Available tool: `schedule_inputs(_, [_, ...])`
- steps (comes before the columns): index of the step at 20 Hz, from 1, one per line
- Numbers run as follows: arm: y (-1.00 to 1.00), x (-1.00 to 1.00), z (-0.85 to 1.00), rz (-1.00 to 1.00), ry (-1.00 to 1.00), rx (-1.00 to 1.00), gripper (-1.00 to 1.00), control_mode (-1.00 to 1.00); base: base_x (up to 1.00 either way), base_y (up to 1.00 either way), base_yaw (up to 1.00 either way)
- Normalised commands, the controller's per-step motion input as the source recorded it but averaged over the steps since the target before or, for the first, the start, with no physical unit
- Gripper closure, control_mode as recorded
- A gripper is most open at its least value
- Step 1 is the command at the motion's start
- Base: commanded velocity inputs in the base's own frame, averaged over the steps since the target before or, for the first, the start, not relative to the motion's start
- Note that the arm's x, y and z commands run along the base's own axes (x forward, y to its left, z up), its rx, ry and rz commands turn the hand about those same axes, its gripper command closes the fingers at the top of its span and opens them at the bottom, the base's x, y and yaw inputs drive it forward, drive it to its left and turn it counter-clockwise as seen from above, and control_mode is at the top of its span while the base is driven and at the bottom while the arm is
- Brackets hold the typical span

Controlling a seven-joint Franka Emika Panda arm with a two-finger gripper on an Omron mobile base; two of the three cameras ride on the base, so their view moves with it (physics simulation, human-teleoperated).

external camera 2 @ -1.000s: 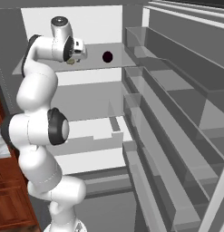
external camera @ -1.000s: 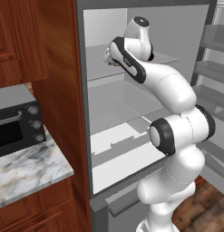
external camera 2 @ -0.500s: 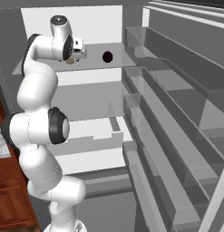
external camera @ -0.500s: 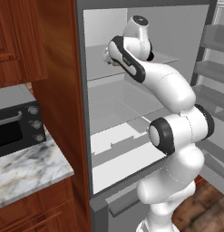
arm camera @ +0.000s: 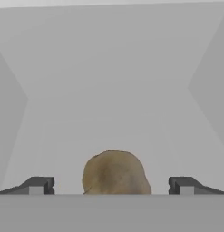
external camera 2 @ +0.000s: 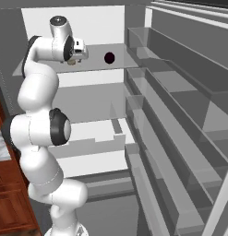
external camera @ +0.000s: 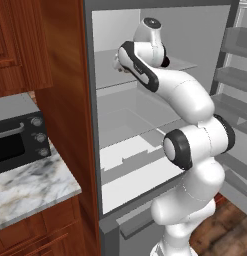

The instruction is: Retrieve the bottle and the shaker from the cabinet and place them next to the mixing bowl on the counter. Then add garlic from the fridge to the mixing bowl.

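With the gripper (arm camera: 111,186) wide open and empty, the garlic (arm camera: 114,173) sat centred between its fingers, so it needed only a straight advance before closing.

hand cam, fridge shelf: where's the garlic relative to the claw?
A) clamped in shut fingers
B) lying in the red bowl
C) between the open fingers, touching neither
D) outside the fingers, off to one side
C: in the hand view the garlic lies midway between the fingers of the wide-open claw, with clear gaps on both sides.
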Motion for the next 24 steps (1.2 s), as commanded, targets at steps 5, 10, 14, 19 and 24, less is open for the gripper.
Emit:
schedule_inputs(5, [0.0, 0.04, -0.05, 0.0, 0.0, 0.0, -1.0, -1.0, 0.0, 0.0, 0.0])
schedule_inputs(10, [0.0, 0.02, -0.25, 0.0, 0.0, 0.0, -1.0, -1.0, 0.0, 0.0, 0.0])
schedule_inputs(14, [0.0, 0.0, -0.35, 0.0, -0.05, 0.0, -1.0, -1.0, 0.0, 0.0, 0.0])
schedule_inputs(19, [0.0, 0.0, -0.24, 0.0, -0.05, 0.0, -1.0, -1.0, 0.0, 0.0, 0.0])
schedule_inputs(24, [0.0, 0.01, -0.14, 0.0, -0.02, 0.0, -1.0, -1.0, 0.0, 0.0, 0.0])
